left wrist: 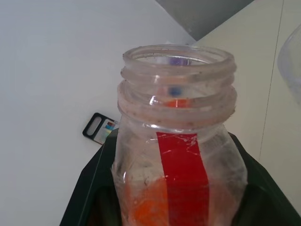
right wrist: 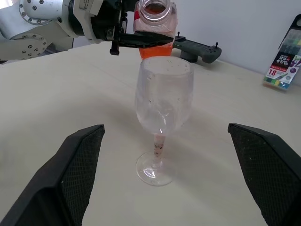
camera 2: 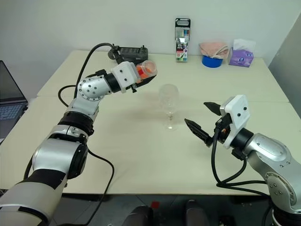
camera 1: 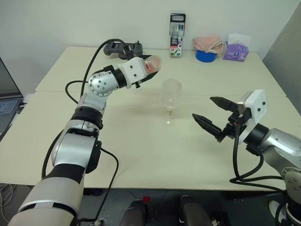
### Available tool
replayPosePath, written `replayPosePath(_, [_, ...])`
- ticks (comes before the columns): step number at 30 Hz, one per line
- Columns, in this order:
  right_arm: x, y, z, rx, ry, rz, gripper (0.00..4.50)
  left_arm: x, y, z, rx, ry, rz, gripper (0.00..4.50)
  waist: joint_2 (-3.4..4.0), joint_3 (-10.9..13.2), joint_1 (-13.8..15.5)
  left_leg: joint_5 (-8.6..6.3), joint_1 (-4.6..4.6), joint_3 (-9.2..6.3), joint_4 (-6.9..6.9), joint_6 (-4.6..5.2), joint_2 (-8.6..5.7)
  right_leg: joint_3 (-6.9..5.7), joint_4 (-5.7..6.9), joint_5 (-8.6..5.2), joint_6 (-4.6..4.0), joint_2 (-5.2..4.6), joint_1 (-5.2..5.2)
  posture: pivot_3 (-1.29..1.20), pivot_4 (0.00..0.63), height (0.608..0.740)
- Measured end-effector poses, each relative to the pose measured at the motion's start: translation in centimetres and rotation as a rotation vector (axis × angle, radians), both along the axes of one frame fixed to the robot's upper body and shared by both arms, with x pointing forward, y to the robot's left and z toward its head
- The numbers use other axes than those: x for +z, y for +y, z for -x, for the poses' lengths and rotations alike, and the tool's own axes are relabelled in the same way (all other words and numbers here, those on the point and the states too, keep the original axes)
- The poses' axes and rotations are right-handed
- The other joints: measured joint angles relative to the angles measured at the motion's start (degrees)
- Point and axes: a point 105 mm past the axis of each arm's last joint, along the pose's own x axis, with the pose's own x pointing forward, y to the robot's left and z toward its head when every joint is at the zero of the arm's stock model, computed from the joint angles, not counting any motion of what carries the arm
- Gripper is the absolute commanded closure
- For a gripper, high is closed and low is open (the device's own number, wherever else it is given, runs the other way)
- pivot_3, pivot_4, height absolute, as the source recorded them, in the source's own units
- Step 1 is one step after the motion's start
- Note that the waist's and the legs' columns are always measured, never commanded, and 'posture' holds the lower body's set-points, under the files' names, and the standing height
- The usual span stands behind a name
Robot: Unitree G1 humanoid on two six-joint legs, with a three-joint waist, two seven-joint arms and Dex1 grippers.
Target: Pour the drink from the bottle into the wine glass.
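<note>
My left gripper (camera 1: pixel 146 70) is shut on the bottle (camera 1: pixel 151 63), a small clear plastic one with a red stripe and no cap on its threaded neck (left wrist: pixel 178 84). The bottle lies tilted, almost on its side, with its open mouth turned toward the wine glass (camera 1: pixel 171 96) and just up and to the left of the rim. The orange drink (left wrist: pixel 146 212) sits low in the bottle. The clear stemmed glass stands upright mid-table, and its bowl (right wrist: pixel 163 101) shows no orange liquid. Right of the glass, my right gripper (camera 1: pixel 202 107) is open, its black fingers (right wrist: pixel 70 174) spread wide and holding nothing.
Along the table's far edge stand a marker pack (camera 1: pixel 177 35), a black controller (camera 1: pixel 122 48), a blue bowl with a pink cloth (camera 1: pixel 207 49) and a purple tissue pack (camera 1: pixel 236 49). A laptop (camera 1: pixel 7 101) sits off the table's left side.
</note>
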Motion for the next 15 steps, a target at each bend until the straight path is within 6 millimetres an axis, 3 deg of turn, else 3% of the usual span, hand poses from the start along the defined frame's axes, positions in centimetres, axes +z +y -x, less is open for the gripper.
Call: replayPosePath(15, [-0.3, -0.1, 0.2, -0.030, 0.002, 0.005, 0.00, 0.4, -2.0, 0.4, -0.013, -0.203, -0.165, 2.58, 0.00, 0.00, 0.01, 0.00, -0.02, 0.00, 0.15, 0.00, -0.01, 0.01, 0.10, 0.01, 0.02, 0.00, 0.01, 0.00, 0.150, 0.740])
